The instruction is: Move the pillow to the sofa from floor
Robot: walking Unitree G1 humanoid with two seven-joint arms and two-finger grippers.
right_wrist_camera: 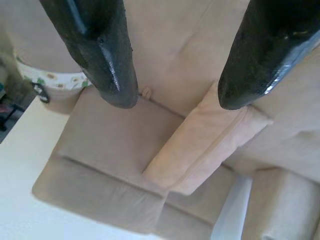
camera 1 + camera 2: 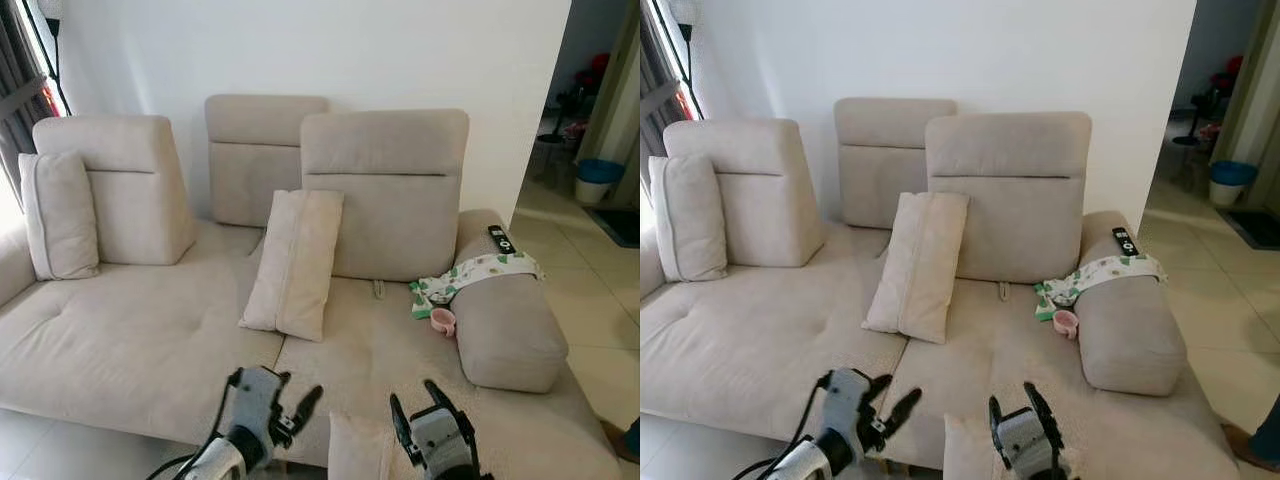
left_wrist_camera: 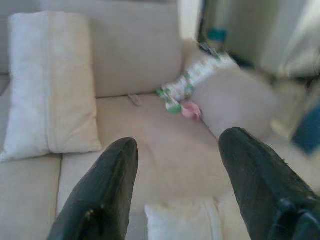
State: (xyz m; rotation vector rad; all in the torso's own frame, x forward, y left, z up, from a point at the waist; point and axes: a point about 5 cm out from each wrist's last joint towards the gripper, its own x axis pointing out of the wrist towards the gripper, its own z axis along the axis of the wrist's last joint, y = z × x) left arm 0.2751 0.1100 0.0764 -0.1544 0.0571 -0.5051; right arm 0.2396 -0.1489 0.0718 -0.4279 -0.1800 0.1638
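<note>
A beige pillow point(image 2: 355, 448) pokes up at the sofa's front edge, low between my two grippers, with just its top corner in sight; it appears again as the pillow point(image 3: 184, 220) below the left fingers. My left gripper point(image 2: 297, 388) hovers open just left of it, over the seat's front. My right gripper point(image 2: 415, 400) is open just right of it, nothing between its fingers point(image 1: 107, 60). Neither gripper touches the pillow. The beige sofa point(image 2: 140, 340) spreads out ahead.
A second pillow point(image 2: 293, 262) leans on the middle backrest, and a third pillow point(image 2: 58, 215) stands at the far left. On the right armrest point(image 2: 505, 330) lie a patterned cloth point(image 2: 470, 272) and a remote point(image 2: 501, 240); a pink cup point(image 2: 443, 320) sits beside it. Tiled floor point(image 2: 590, 300) on the right.
</note>
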